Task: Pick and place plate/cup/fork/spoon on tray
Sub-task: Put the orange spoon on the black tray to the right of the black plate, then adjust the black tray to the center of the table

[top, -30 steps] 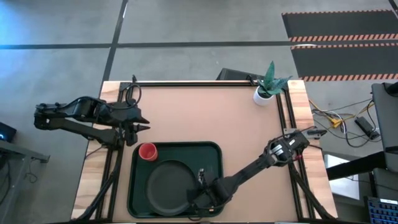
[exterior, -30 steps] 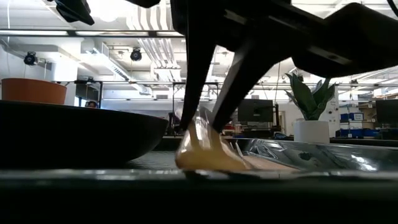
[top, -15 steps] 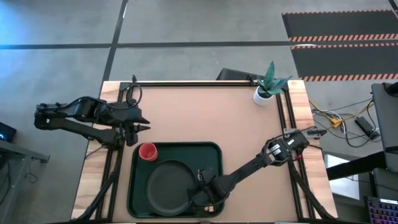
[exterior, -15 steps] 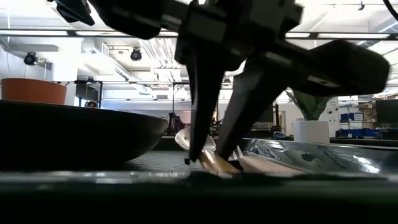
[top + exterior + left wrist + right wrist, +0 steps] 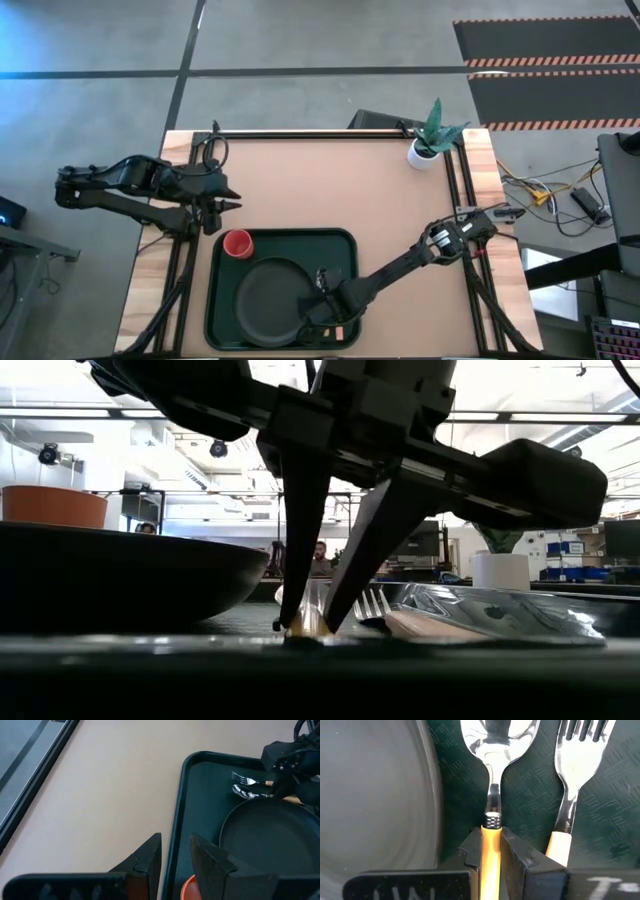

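Note:
The dark green tray (image 5: 285, 233) lies at the table's near middle. On it sit the dark round plate (image 5: 268, 298) and, at its far left corner, the red cup (image 5: 237, 243). The spoon (image 5: 495, 735) and the fork (image 5: 576, 750) lie side by side on the tray floor to the plate's right, heads toward the far edge. My right gripper (image 5: 491, 837) stands over the tray, shut on the spoon. My left gripper (image 5: 225, 204) waits open at the table's left side, beyond the tray's far left corner. My right gripper pinches the spoon's orange handle (image 5: 491, 834) between its two fingers, right behind the metal collar at the neck. The fingers come from above, pointing down, and lie across the handle. The fingertips (image 5: 290, 622) reach the tray floor, and the spoon lies flat on it.
A white pot with a green plant (image 5: 427, 148) stands at the table's far right corner. The fork's handle (image 5: 559, 847) lies close beside my right gripper's finger. The plate's rim (image 5: 432, 795) runs along the spoon's other side. A person (image 5: 320, 552) shows far behind the table.
My right gripper has gone down onto the tray floor with the spoon, shifting slightly toward the far edge. The spoon, tilted and clear of the tray a second ago, now lies flat beside the fork.

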`<move>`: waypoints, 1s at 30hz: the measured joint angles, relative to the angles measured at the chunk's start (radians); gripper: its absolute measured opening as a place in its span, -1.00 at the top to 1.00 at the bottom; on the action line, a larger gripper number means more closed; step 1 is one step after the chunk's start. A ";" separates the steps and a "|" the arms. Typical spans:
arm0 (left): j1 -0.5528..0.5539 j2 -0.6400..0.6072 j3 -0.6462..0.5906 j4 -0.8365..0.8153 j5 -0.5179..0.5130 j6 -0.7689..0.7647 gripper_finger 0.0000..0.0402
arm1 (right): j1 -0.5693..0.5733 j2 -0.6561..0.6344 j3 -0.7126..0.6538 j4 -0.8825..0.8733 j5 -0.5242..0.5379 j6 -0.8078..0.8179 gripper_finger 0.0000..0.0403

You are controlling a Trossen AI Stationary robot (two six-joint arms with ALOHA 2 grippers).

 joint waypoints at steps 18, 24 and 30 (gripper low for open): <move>0.000 0.000 0.000 0.000 0.000 0.000 0.58 | 0.000 -0.017 0.014 -0.017 0.001 -0.023 0.42; 0.000 0.000 0.000 0.000 0.000 0.001 0.58 | -0.004 -0.044 0.099 -0.225 0.010 -0.076 0.52; 0.000 0.000 0.000 0.000 0.000 0.002 0.58 | -0.045 -0.102 0.175 -0.597 0.066 -0.158 0.57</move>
